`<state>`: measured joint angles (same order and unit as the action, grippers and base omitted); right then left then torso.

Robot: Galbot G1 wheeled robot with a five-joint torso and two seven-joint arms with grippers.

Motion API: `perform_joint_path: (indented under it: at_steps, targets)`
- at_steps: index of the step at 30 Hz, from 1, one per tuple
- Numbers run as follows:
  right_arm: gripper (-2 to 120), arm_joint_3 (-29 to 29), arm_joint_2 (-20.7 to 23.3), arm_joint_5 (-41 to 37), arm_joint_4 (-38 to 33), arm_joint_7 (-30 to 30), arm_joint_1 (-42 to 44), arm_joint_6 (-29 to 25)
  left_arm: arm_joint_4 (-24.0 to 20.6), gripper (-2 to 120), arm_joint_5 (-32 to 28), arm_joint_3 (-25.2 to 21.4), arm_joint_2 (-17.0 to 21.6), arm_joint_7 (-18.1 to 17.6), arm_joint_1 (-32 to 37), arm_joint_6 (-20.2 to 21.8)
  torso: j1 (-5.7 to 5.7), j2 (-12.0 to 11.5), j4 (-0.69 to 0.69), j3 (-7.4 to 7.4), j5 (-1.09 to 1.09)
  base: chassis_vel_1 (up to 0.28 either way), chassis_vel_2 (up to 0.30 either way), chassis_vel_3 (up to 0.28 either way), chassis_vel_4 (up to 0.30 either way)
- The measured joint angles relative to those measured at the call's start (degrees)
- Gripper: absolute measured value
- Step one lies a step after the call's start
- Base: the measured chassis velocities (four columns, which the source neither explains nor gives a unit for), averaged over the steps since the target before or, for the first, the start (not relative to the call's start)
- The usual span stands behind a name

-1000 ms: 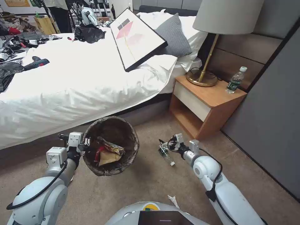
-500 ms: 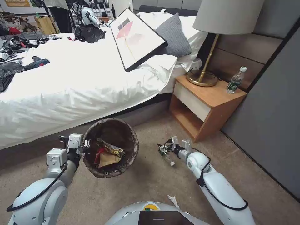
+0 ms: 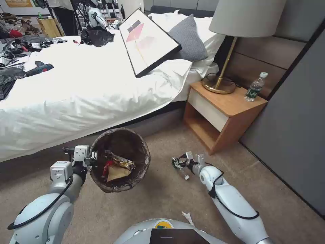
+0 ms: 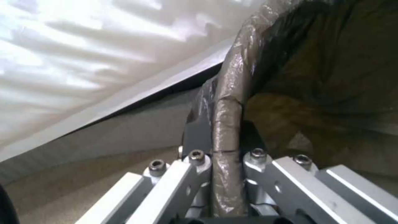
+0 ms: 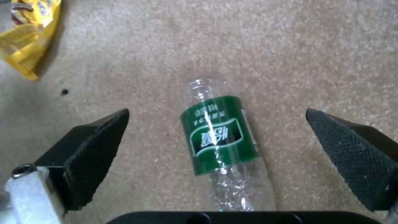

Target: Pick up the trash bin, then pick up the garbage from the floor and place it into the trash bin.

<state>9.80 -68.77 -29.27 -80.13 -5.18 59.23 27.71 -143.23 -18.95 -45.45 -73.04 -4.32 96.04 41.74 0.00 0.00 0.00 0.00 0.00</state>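
Your left gripper [image 3: 90,156] is clamped on the rim of the trash bin [image 3: 142,149], holding it off the floor [image 3: 162,200] in front of the bed [image 3: 84,88]. In the left wrist view the two fingers [image 4: 195,161] sit tight on either side of the bag-wrapped rim [image 4: 226,124], one inside the bin and one outside, with no gap to spare. The bin tilts toward you, and a brown paper scrap [image 3: 116,172] and a shiny wrapper [image 3: 122,162] lie inside it.

Your right gripper [image 3: 178,163] is down low over the carpet, near the nightstand [image 3: 233,112]. Its fingers [image 5: 89,152] are spread wide, well apart from each other, and they grip nothing. The empty green-labelled plastic bottle [image 5: 219,137] lies flat on the floor between the two pads, capped, touching neither. A yellow snack wrapper [image 5: 29,37] lies on the carpet beyond it, off to one side. A white tissue [image 3: 187,217] lies on the floor close to your base.
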Motion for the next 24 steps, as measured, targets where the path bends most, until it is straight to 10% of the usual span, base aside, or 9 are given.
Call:
perform_joint_path:
  at_steps: [24]
  targets:
    - [100, -1.4, -2.7, 2.6, 6.7, 0.4, -1.7, -2.3, 0.0, 3, -0.1, 0.6, -0.3, 0.0, -0.3, 0.1, 0.00, 0.0, 0.00, 0.00, 0.00, 0.000, 0.000, 0.000, 0.000]
